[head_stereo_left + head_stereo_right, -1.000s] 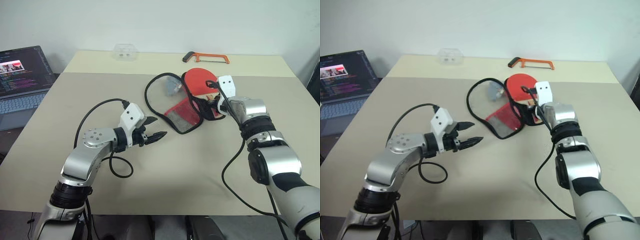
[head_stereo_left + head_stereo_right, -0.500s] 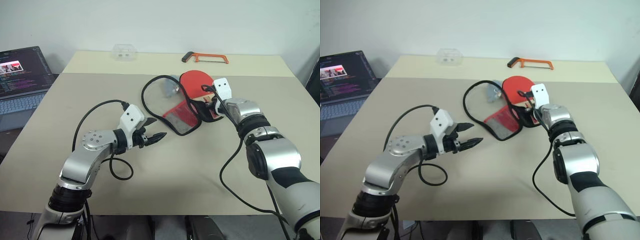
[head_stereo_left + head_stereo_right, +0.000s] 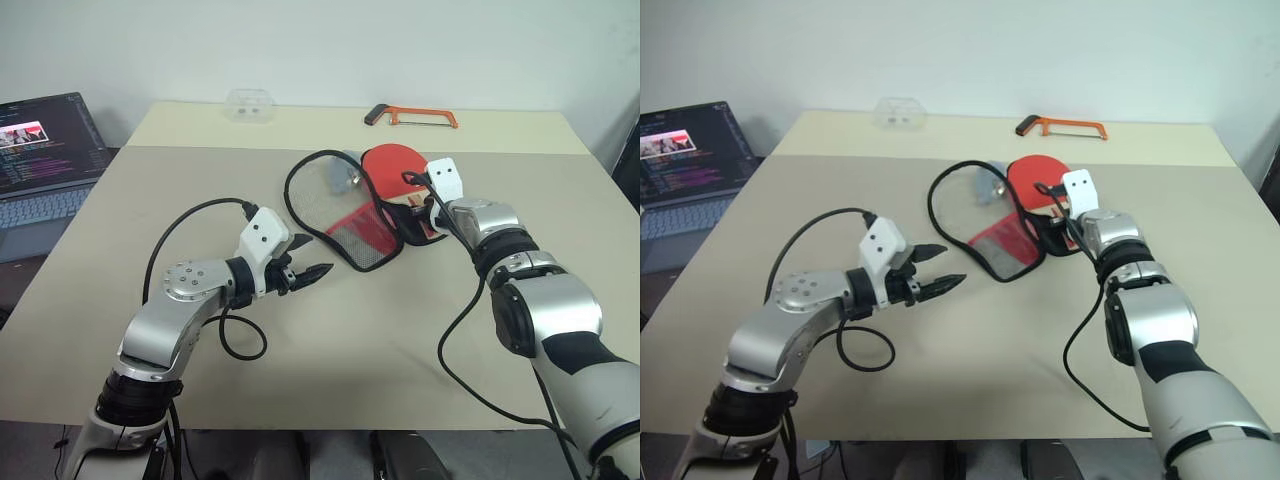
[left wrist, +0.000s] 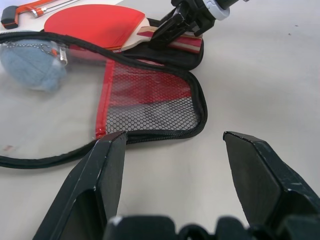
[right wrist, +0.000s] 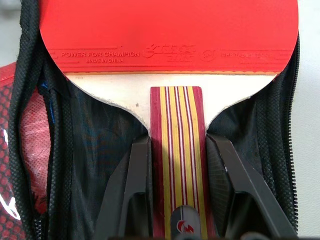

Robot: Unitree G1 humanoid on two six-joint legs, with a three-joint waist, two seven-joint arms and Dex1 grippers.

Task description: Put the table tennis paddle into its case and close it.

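The table tennis paddle (image 3: 392, 166) lay right of centre in the frame, its handle over the dark inner lining of the unzipped case (image 3: 345, 212). The right end effector (image 5: 176, 170) gripped the handle with both fingers. The left end effector (image 3: 312, 261) hovered open and empty above the desk (image 3: 380, 330), lower left of the case.

The left gripper (image 3: 308, 257) hovers just above the table, arm bent at the elbow, its two black fingers spread apart around nothing. The right gripper (image 5: 176, 165) reaches forward on an extended arm, fingers clamped on the striped paddle handle (image 5: 176, 150).
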